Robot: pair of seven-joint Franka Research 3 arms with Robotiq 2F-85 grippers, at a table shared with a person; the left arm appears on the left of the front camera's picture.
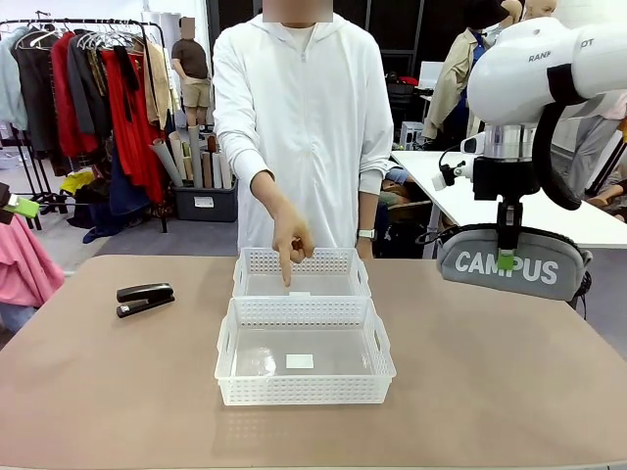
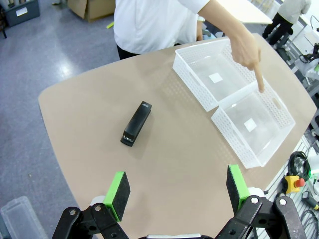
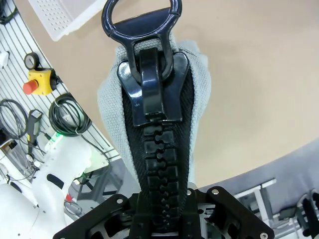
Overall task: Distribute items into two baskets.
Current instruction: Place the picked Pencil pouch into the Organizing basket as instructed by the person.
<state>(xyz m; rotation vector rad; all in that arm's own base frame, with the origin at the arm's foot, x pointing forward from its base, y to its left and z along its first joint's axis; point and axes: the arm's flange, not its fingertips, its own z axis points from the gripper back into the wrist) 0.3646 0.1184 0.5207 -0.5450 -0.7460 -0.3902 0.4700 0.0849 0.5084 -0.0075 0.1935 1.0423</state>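
My right gripper (image 1: 506, 258) is shut on the top of the grey "CAMPUS" pouch (image 1: 511, 262), which hangs above the table's right edge. The right wrist view looks down the pouch's black zipper (image 3: 154, 124), with grey fabric on both sides of it. The black stapler (image 1: 145, 299) lies on the table at the left. My left gripper (image 2: 177, 191) is open and empty, high above the table with the stapler (image 2: 137, 123) ahead of it. Two white lattice baskets stand end to end at the centre: the far basket (image 1: 257, 261) and the near basket (image 1: 304, 390).
A person in a white hooded top stands at the far side. The person's hand (image 1: 292, 245) points one finger down towards the near basket. Bare tabletop (image 1: 118, 392) lies around the baskets. A red emergency stop button (image 3: 31, 87) and cables sit beyond the table edge.
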